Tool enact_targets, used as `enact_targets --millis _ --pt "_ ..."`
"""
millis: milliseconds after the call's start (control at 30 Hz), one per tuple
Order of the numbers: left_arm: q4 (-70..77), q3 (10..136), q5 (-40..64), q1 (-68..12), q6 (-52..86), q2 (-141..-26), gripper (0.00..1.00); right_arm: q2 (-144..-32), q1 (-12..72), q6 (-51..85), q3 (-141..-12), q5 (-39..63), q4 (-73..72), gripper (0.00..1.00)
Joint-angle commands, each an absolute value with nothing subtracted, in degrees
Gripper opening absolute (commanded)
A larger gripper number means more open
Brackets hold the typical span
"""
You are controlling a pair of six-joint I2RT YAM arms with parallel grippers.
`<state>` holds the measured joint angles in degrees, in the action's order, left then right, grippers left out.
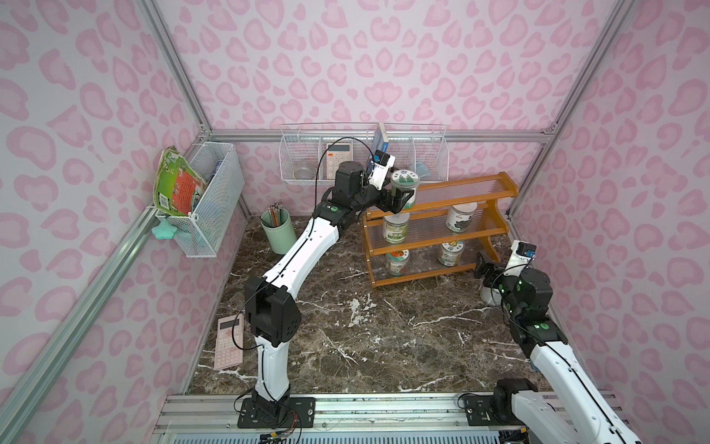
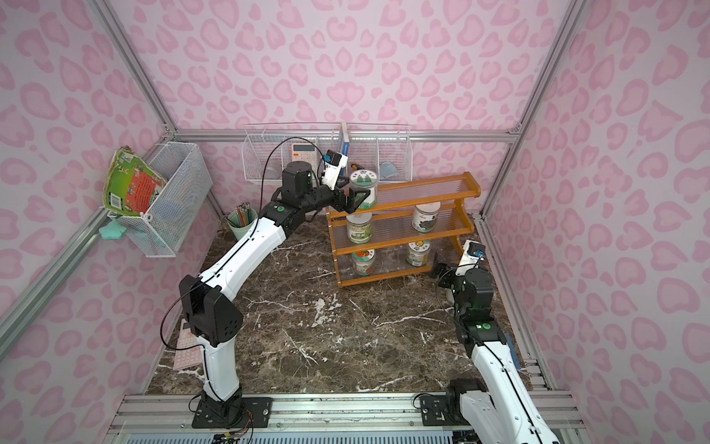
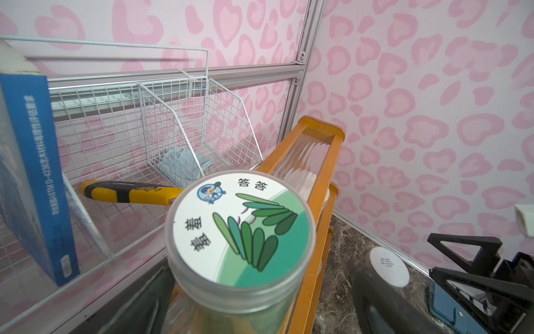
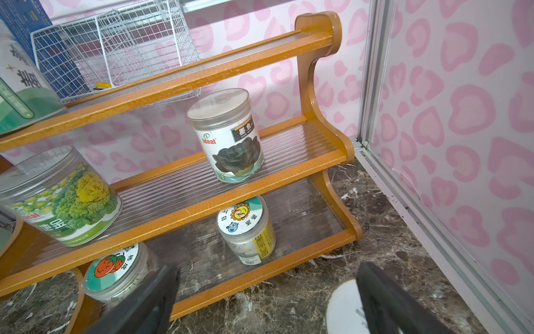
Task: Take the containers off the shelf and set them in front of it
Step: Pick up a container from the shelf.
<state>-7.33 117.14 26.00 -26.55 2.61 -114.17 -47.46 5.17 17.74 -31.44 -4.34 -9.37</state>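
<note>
The orange wooden shelf (image 1: pixel 503 190) (image 2: pixel 466 190) (image 4: pixel 326 37) stands at the back right. A container with a green-pictured lid (image 1: pixel 404 184) (image 2: pixel 363 182) (image 3: pixel 239 228) stands on its top tier. My left gripper (image 1: pixel 401 200) (image 3: pixel 245 312) is open around it, a finger on each side with a gap. Two containers (image 4: pixel 63 196) (image 4: pixel 228 136) stand on the middle tier and two (image 4: pixel 115 269) (image 4: pixel 245 228) on the bottom. A white-lidded container (image 4: pixel 344 306) (image 3: pixel 388 266) stands on the table by the shelf's right end. My right gripper (image 1: pixel 485 269) (image 4: pixel 265 303) hangs open over it.
A mint pencil cup (image 1: pixel 277 230) stands left of the shelf. A pink calculator (image 1: pixel 229 342) lies at the table's left edge. White wire baskets (image 1: pixel 361 153) on the back wall hold a book, a calculator and a yellow cutter (image 3: pixel 130 192). Another basket (image 1: pixel 207 200) hangs on the left wall.
</note>
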Motion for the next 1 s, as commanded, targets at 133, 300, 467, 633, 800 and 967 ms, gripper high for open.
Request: enact_targets --millis 133,300,467,633,800,967 --pt "-6.35 117.8 22.94 -27.05 2.12 -115.47 0.99 -47.72 5.19 17.64 -31.21 -4.31 -11.46 0.99" --pt "-3.67 115.89 21.36 -27.29 2.45 -115.26 1.0 -47.81 5.21 17.71 -30.73 -4.22 -11.91 0.99" --pt "-1.13 115.58 21.44 -27.42 3.14 -115.89 0.99 -48.16 5.19 17.93 -30.2 -4.06 -12.37 0.99" --pt "0.18 115.83 21.44 -27.51 3.77 -116.8 1.0 -48.16 5.1 17.76 -30.14 -3.96 -12.31 0.99" --pt "0.1 117.83 22.14 -27.59 3.86 -118.3 0.99 -48.16 5.01 17.5 -30.2 -3.87 -12.07 0.99" --pt "0.18 118.48 22.24 -27.77 3.44 -118.9 0.99 -48.16 4.84 17.49 -30.15 -3.78 -12.04 0.99"
